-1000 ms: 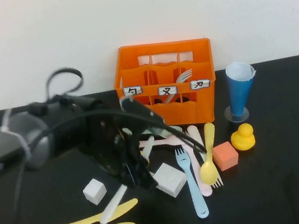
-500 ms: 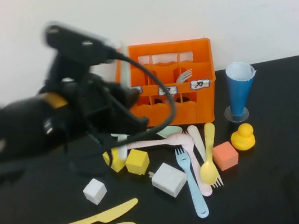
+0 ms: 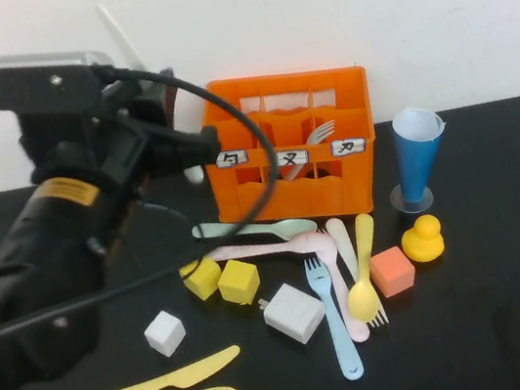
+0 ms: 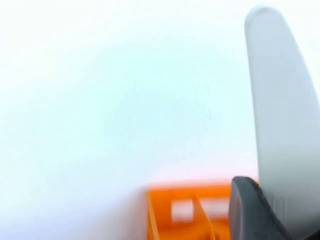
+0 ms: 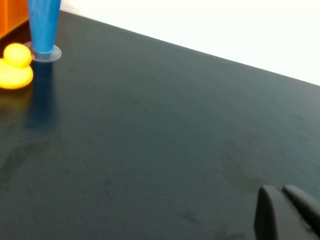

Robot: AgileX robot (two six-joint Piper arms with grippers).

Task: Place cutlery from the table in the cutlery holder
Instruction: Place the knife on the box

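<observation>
At upper left, the left pincer [image 3: 161, 121] pinches a white knife [image 3: 119, 34], raised beside the orange cutlery holder [image 3: 289, 146]. The right pincer [image 5: 287, 212], apparently pressed together, hovers over the bench [image 5: 150, 140].

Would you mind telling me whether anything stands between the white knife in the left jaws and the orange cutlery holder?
Nothing visible does. The left gripper holds the white knife upright, raised beside the cutlery holder, with only open air between them. The right gripper is low over bare table, away from the holder.
</observation>
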